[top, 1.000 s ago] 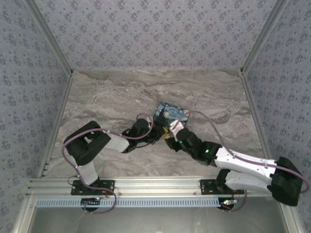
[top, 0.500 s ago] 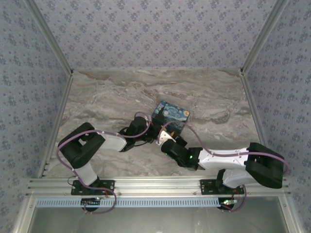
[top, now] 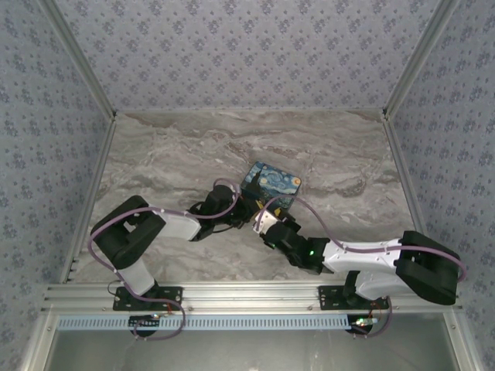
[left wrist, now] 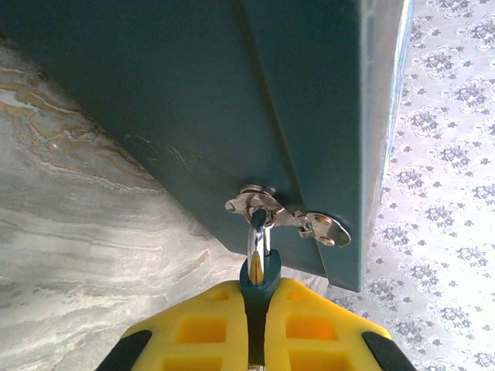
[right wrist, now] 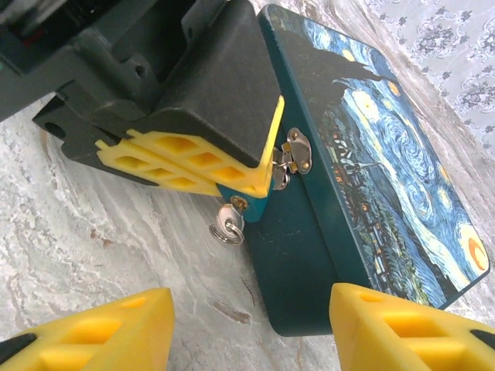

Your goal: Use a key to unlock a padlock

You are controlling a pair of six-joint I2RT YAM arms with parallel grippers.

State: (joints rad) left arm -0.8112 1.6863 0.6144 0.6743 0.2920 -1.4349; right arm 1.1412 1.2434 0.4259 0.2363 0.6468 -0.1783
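The teal padlock (left wrist: 260,280) is clamped between the shut yellow fingers of the left gripper (left wrist: 260,309). Its shackle (left wrist: 255,228) is threaded through the hasp (left wrist: 290,220) of the painted box (right wrist: 387,154). From the right wrist, the key (right wrist: 227,226) is seen lodged in the padlock's lower end. The right gripper (right wrist: 247,309) is spread open and empty, near the key.
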